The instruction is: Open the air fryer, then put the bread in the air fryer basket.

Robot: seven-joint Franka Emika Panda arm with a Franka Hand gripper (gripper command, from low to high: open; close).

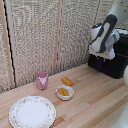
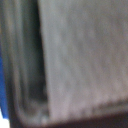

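The end effector [image 1: 101,54] is right up against the air fryer [image 1: 116,59], at the front of that big black box on the exterior view's right. The bulky white arm covers the spot, so I cannot tell whether the fingers are spread or clamped, or whether they touch anything. The wrist view is a blur: grey surface, dark rim, and a sliver of blue finger [image 2: 2,95] at the edge. Well apart from all that, the bread [image 1: 67,81] lies flat on the wooden table [image 1: 95,100], just beside a white bowl [image 1: 64,92] of yellow pieces. A pink cup [image 1: 42,79] stands near, a patterned plate [image 1: 32,111] sits closer to the camera, and woven panels [image 1: 45,35] line the back.
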